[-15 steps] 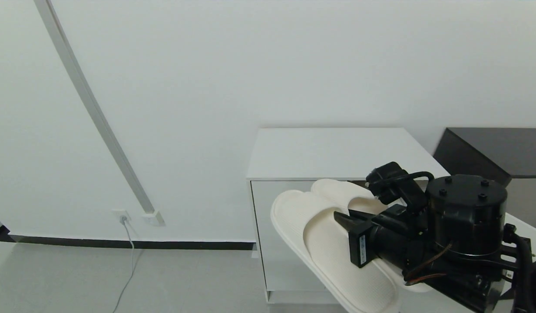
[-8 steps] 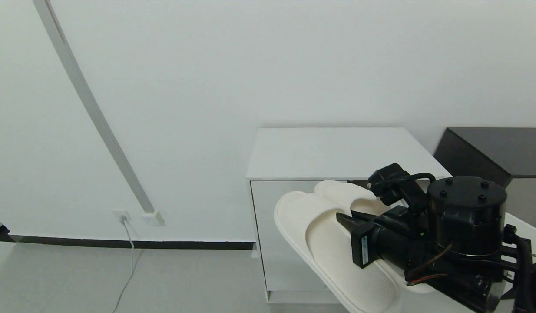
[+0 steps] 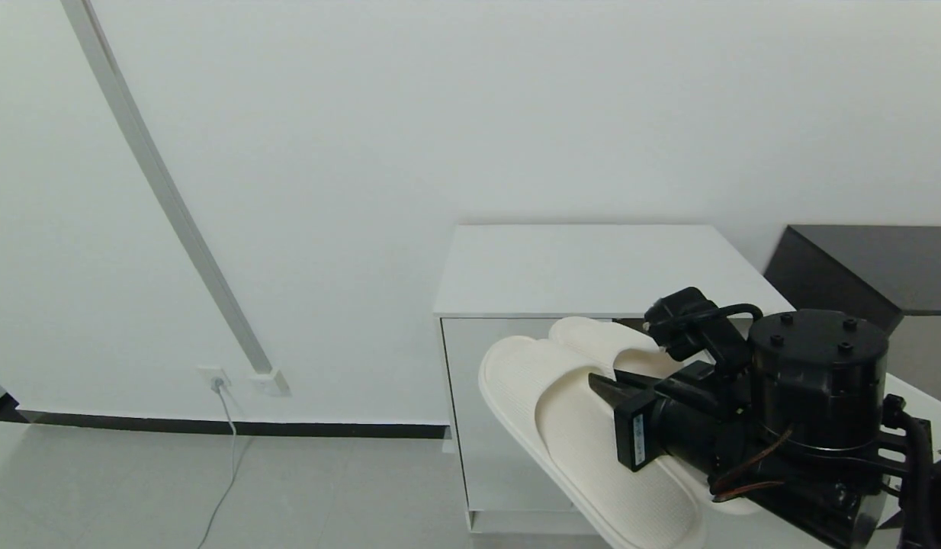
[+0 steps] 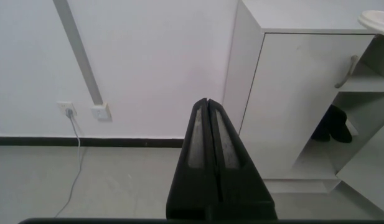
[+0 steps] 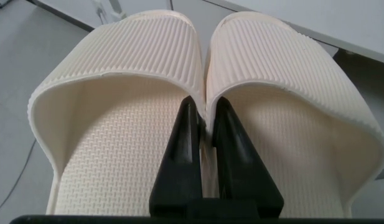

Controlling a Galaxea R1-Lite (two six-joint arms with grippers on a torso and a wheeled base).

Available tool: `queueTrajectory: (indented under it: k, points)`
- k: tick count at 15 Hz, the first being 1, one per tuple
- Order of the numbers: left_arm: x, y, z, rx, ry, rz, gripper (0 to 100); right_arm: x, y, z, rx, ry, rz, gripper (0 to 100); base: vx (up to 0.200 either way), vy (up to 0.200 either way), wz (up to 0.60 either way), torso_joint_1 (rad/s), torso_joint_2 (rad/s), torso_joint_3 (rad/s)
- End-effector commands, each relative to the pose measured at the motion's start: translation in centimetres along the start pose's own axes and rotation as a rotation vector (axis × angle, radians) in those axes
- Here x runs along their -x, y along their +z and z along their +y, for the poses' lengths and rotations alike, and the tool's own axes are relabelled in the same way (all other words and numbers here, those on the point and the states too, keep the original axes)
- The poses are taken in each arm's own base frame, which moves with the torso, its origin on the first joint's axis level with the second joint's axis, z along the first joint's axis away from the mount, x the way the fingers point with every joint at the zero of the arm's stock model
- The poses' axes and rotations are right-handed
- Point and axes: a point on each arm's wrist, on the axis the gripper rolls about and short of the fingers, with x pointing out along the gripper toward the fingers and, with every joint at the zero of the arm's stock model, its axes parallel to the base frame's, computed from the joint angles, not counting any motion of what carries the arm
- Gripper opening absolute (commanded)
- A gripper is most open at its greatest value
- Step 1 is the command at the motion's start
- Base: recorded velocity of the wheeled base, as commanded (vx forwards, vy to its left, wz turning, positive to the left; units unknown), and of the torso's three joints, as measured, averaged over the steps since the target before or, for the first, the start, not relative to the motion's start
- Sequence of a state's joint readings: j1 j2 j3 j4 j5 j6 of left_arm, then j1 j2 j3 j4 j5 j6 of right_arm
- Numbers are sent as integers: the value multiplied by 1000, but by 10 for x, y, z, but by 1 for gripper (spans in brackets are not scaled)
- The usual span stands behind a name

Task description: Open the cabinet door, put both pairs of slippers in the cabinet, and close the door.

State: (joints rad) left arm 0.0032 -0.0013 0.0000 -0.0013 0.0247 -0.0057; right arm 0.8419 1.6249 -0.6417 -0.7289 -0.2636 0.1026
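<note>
My right gripper (image 3: 602, 383) is shut on a cream pair of slippers (image 3: 562, 412), held in the air in front of the white cabinet (image 3: 585, 267). Its two fingers pinch the inner side walls of both slippers (image 5: 160, 74) together, right gripper (image 5: 204, 118) between the straps, toes pointing away. My left gripper (image 4: 207, 104) is shut with nothing in it, held low and left of the cabinet (image 4: 291, 87). The cabinet's right compartment stands open, and a dark pair of slippers (image 4: 337, 124) sits on its lower shelf. A door panel with a handle (image 4: 345, 71) covers the left half.
A wall socket with a cable (image 3: 215, 379) and a slanted grey conduit (image 3: 165, 191) are on the wall left of the cabinet. A dark cabinet (image 3: 859, 267) stands to the right. Bare floor (image 3: 211, 488) lies left of the white cabinet.
My right gripper and the cream slippers have only wavered slightly in place. Nothing else has changed.
</note>
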Motion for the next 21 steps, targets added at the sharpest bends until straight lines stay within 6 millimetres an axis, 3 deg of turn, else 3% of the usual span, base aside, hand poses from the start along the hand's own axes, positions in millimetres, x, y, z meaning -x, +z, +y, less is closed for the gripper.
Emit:
queueTrajectory:
  k: [1,10,21]
  points:
    - [0,0,0,2,0,1,0,-1,-1,0,1,0,3,0,0,-200,0,-2,7,2]
    - [0,0,0,-3,-5,1,0,-4,-2,1,-6,3,-28,0,0,-200,0,6,3,2]
    - [0,0,0,-3,-6,1,0,-6,-10,-2,13,-15,-1,0,0,0,0,0,0,0]
